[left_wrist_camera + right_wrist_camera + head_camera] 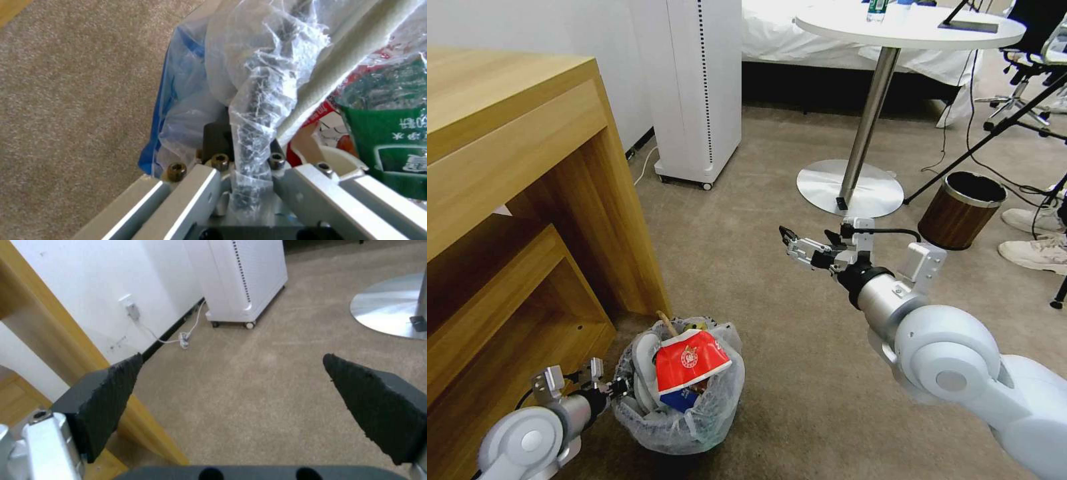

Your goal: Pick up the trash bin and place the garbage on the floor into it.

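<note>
The left gripper (606,385) has its jaws clenched on the bag-lined rim of the trash bin (680,427), which sits beside the wooden desk (527,200), stuffed with the garbage (690,363). The right gripper (807,248) hangs over bare carpet (774,220), jaws released and empty. The hold seems mostly on thin plastic; lifted, the liner could slip or tear, tipping the overfull load.

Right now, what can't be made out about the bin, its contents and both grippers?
- Trash bin: head view, dark body hidden by the bag.
- Left gripper is clamped on the bagged rim; left wrist view, plastic covers the pad contact.
- Bottle: left wrist view, cut off by the edge.
- Right gripper is open over carpet; head view, its fingers are plain to see.
</note>
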